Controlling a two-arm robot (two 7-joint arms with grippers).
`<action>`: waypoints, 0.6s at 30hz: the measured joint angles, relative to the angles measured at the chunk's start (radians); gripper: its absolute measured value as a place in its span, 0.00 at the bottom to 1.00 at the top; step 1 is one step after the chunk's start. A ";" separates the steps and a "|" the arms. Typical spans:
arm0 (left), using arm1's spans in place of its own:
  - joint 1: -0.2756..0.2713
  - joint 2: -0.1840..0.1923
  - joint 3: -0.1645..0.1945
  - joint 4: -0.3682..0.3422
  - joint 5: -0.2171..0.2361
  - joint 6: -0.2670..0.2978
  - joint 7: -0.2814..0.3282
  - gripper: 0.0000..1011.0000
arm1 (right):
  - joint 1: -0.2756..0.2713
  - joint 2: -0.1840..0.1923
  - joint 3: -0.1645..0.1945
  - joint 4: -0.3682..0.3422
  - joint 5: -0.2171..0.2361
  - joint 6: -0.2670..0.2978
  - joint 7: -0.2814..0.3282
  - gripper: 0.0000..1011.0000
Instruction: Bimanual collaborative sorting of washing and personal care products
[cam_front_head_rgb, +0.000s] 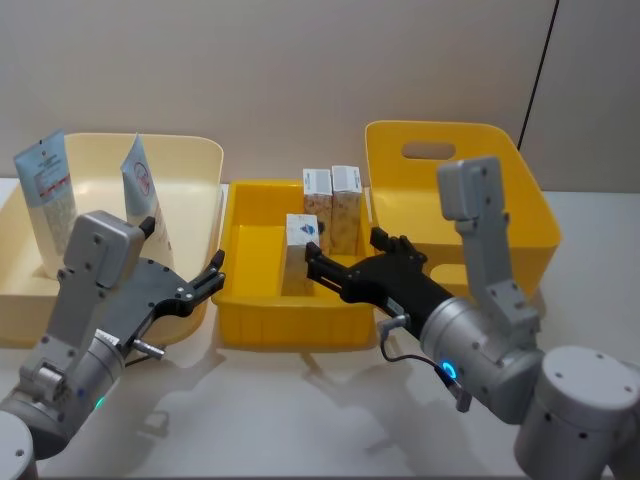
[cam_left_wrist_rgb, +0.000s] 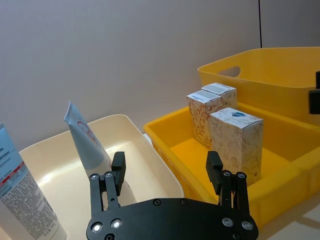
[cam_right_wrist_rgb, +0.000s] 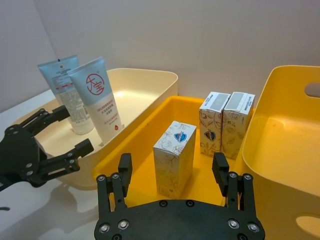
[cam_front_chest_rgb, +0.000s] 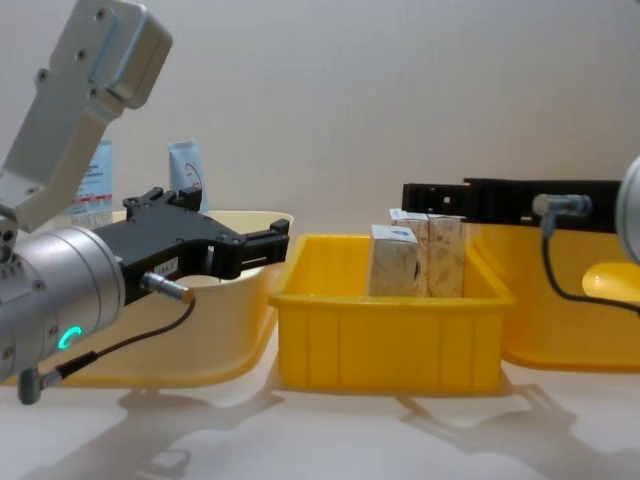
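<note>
Three patterned boxes (cam_front_head_rgb: 346, 205) stand upright in the middle yellow tray (cam_front_head_rgb: 290, 328) and two tubes (cam_front_head_rgb: 45, 190) lean in the cream bin (cam_front_head_rgb: 205, 150) on its left. The left tool (cam_front_head_rgb: 209, 278) hangs with fingers apart at that bin's near right corner — the right tool (cam_front_head_rgb: 343, 252), likewise spread, hovers just beside the front box (cam_front_head_rgb: 301, 232)

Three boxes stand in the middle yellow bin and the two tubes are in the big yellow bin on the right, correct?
No. The boxes are in the middle yellow bin, but the two tubes stand in the cream bin on the left; the head view shows it.
</note>
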 joint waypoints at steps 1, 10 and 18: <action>0.000 0.000 0.000 0.000 0.000 0.000 0.000 0.99 | 0.005 -0.004 -0.002 0.006 -0.003 0.006 -0.005 0.99; 0.000 0.000 0.000 0.000 0.000 0.000 0.000 0.99 | 0.067 -0.040 -0.032 0.077 -0.030 0.045 -0.028 0.99; 0.000 0.000 0.000 0.000 0.000 0.000 0.000 0.99 | 0.119 -0.055 -0.064 0.147 -0.061 0.065 -0.029 0.99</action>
